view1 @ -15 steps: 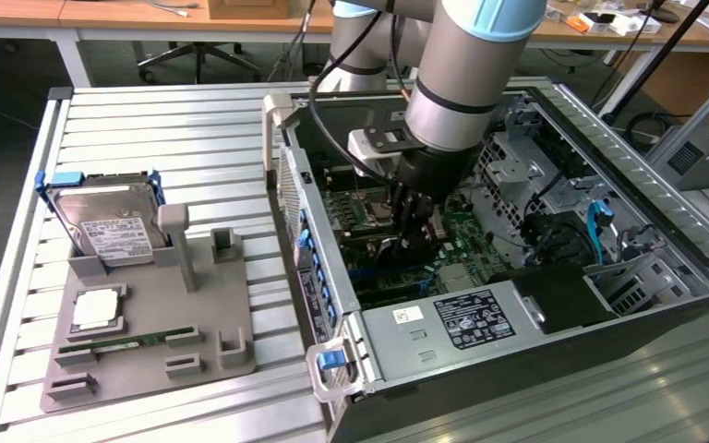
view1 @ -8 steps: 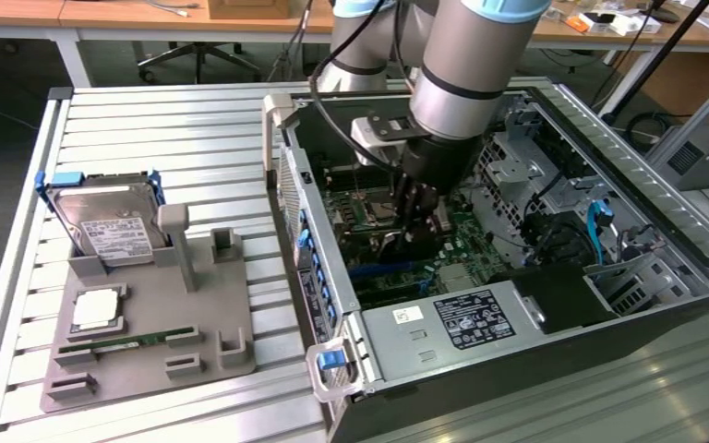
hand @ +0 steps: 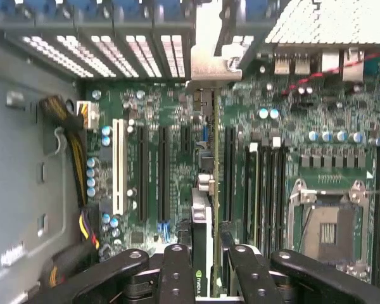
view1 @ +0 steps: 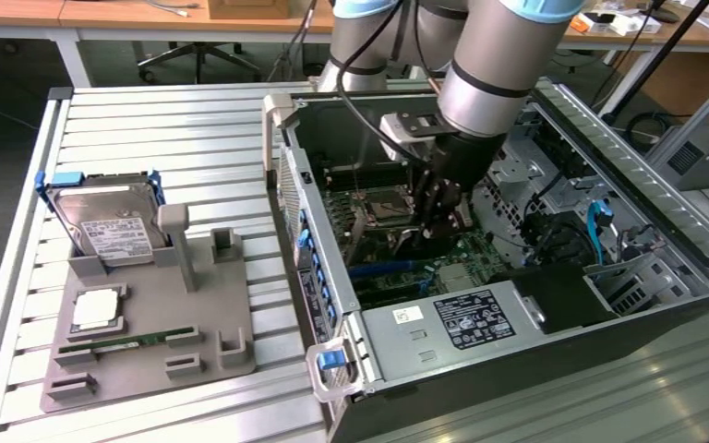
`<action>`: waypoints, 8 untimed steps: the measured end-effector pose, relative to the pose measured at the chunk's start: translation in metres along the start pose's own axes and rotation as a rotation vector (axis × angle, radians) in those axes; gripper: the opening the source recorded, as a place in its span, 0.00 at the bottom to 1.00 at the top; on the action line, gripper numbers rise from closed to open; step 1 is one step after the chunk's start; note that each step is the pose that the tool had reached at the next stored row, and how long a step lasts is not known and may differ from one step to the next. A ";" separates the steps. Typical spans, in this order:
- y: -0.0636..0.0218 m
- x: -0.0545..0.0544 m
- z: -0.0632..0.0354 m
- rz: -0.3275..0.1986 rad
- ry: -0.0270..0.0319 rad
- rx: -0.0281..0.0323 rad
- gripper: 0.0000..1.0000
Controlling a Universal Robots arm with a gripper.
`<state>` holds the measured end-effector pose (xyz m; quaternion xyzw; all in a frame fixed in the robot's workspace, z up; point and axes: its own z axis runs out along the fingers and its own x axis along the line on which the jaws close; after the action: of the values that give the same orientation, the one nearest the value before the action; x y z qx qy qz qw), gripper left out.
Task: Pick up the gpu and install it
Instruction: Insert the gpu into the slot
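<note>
Wrist view | gpu point(hand: 203, 240): thin, edge-on, apparently green-edged | fingers point(hand: 176, 278) clamp it

gpu point(hand: 203, 240) | edge-on, lower end hidden behind gripper point(hand: 202, 266)

Exterior looks down from high; wrist hovers seemingly close over motherboard point(hand: 177, 158).

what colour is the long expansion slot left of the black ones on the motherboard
White; the slot stands out beside the black slots, clearest in the wrist view.
</note>
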<state>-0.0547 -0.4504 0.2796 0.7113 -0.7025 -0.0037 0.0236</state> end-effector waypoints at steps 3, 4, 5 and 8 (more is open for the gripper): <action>-0.0020 0.000 -0.0060 0.000 -0.0005 0.0001 0.27; -0.0028 -0.001 -0.0060 0.000 0.0000 0.0001 0.27; -0.0029 -0.001 -0.0061 0.000 0.0001 0.0001 0.27; -0.0028 -0.001 -0.0062 0.000 0.0007 0.0112 0.27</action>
<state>-0.0517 -0.4497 0.2857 0.7113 -0.7026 0.0005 0.0199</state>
